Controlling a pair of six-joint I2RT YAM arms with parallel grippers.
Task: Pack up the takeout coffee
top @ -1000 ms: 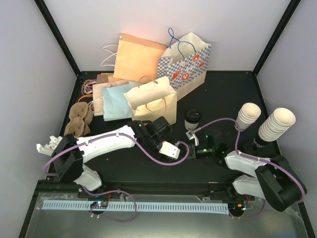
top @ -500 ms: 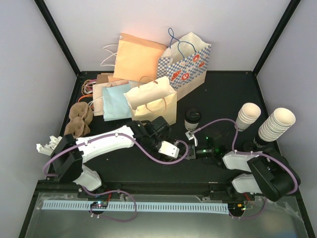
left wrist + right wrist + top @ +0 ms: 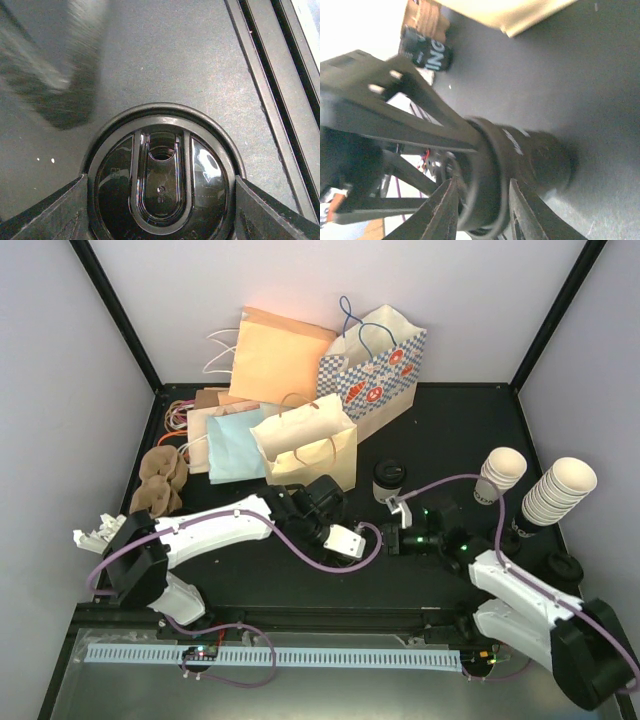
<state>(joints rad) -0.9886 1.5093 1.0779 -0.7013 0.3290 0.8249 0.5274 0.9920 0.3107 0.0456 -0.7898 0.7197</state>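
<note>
The takeout coffee's black lid (image 3: 161,187) fills the left wrist view, seen from above. My left gripper (image 3: 161,200) is shut on its rim, one finger (image 3: 55,212) on each side. In the right wrist view the lidded cup (image 3: 530,160) looks dark and blurred. It stands on the black table with the left fingers (image 3: 420,125) on its lid. My right gripper (image 3: 485,210) is open, its fingertips astride the lid's rim. In the top view the left gripper (image 3: 355,540) and right gripper (image 3: 392,538) meet mid-table and hide the cup.
Another black-lidded cup (image 3: 389,480) stands just behind the grippers. A cream paper bag (image 3: 305,450) stands behind the left gripper, with more bags (image 3: 375,365) at the back. Lidless cup stacks (image 3: 500,472) (image 3: 557,490) stand at the right. Loose black lids (image 3: 562,567) lie near them.
My right arm's elbow has swung out to the right while its gripper stayed by the cup, shifting slightly right. The left arm has hardly moved.
</note>
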